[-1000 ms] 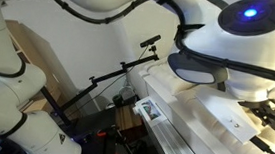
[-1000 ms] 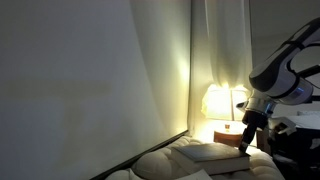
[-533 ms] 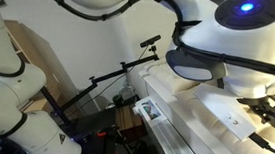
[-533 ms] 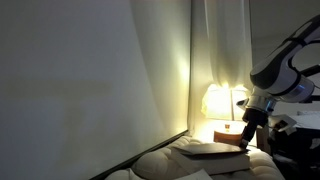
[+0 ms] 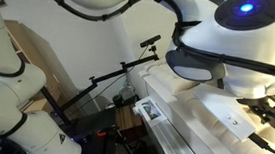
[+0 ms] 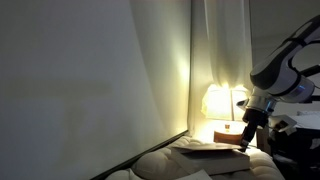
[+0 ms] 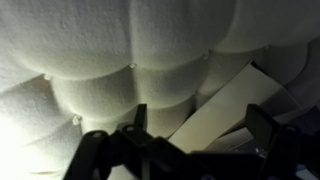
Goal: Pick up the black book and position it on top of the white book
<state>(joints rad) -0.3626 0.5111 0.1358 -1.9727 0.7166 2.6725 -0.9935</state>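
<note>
Okay, our gripper (image 7: 176,148) hangs wide open, empty, at the edge of the dark-covered book, its cover partly raised. That is the black book; we should get it between the fingers before closing.

1. The quilted cream mattress (image 7: 130,50) looked like soft, matt cloth, puffed between stitched tufts.
2. The thin cream-white book (image 7: 232,108) had a smooth, matt paper cover.
3. The white rounded robot arm casing (image 5: 231,40) was glossy, smooth plastic.
4. The pale curtain (image 6: 215,40) was thin, matt cloth.
</note>
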